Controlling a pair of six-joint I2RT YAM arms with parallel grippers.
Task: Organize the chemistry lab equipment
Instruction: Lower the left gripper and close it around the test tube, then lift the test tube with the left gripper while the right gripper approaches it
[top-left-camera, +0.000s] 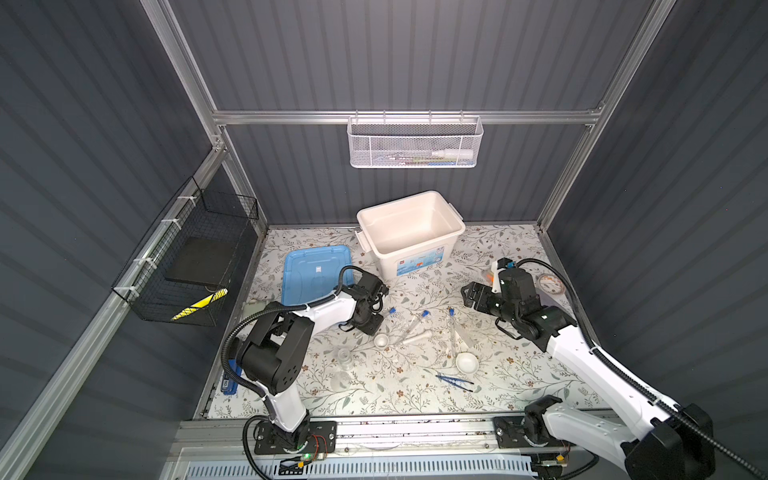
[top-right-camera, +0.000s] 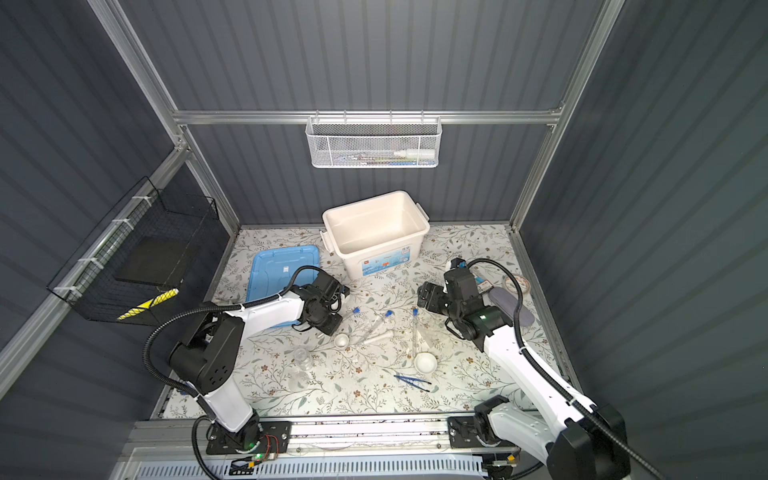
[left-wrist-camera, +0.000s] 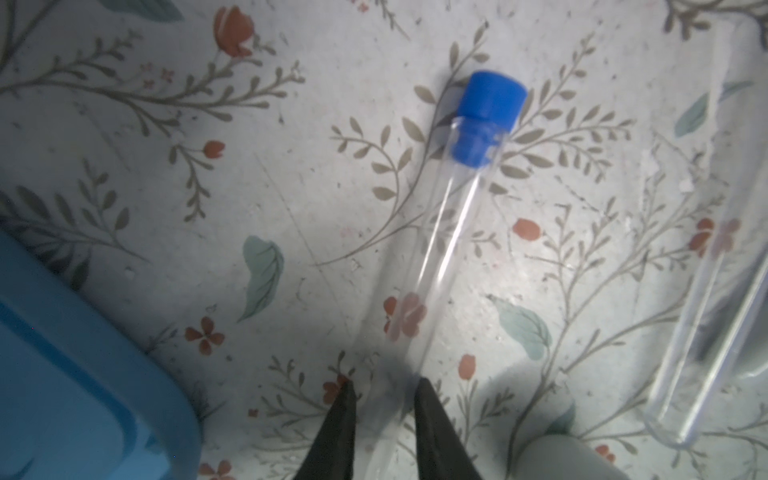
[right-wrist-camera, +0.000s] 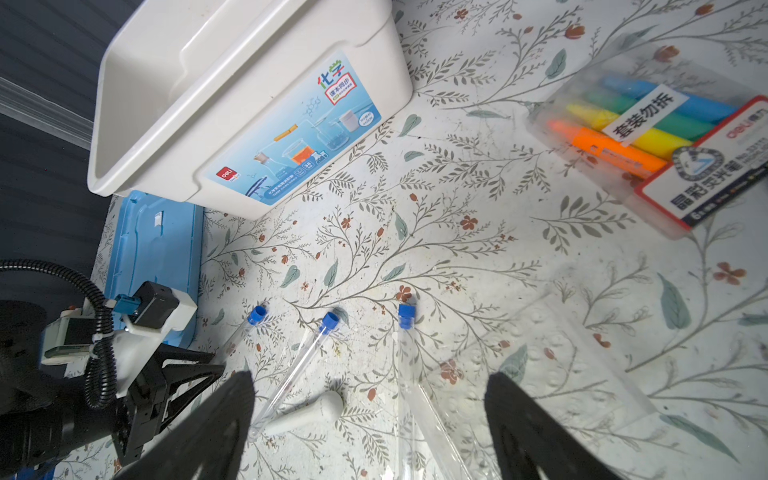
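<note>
- The left gripper (left-wrist-camera: 385, 382) is down at the counter (top-left-camera: 519, 374), its jaws narrow, one on each side of the nearest tube (left-wrist-camera: 440, 249). The left wrist view does not show whether they pinch the tube yet.
- The tube lies flat and runs straight ahead of this gripper. Its long axis crosses the line on which the jaws close, and its blue cap (left-wrist-camera: 490, 112) is at the far end.
- The jaws straddle the tube near its middle.
- The right gripper (right-wrist-camera: 370, 378) is wide open and empty, well apart from that tube. It hangs nearer the other two tubes (right-wrist-camera: 307, 365) and the clear plastic rack (right-wrist-camera: 582, 374).
</note>
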